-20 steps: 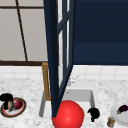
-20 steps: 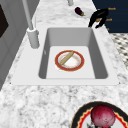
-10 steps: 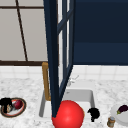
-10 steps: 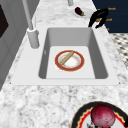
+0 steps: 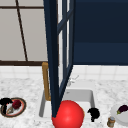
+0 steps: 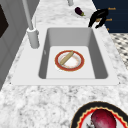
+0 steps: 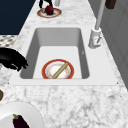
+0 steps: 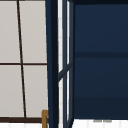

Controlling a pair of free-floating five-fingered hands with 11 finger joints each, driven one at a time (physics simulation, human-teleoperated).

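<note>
**Black hands hover at both ends of the marble counter**

Marble counter (image 6: pixel 37 100) runs either side of my sink (image 6: pixel 100 52), and I have one hand parked at each end of it. From the front, my right hand (image 5: pixel 93 113) hangs over the sink's right front corner, fingers drooping downward and loosely curled with nothing between them; the left side view shows the same relaxed droop (image 6: pixel 98 17), so I read it as slack and empty. Just to its right on the counter sits a white plate (image 5: pixel 115 115) carrying a dark eggplant (image 5: pixel 123 108), with a small brown jar (image 5: pixel 111 122) near the plate's front edge. The hand is near that plate but clear of it.

My left hand (image 5: pixel 5 103) sits over the dark-rimmed plate (image 5: pixel 22 106) on the far left of the counter, right beside the red round fruit (image 5: pixel 16 104) on it. I cannot tell how its fingers stand, nor whether it touches the plate.

Down in the basin lies a red-rimmed plate (image 6: pixel 58 65) with a wooden stick (image 6: pixel 66 58) resting diagonally across it, well apart from both hands. A grey faucet (image 6: pixel 32 35) stands at the sink's back edge. An open dark blue cabinet door (image 5: pixel 54 62) swings out over the sink, and a big red ball (image 5: pixel 68 115) sits at its lower corner in the front view.
</note>
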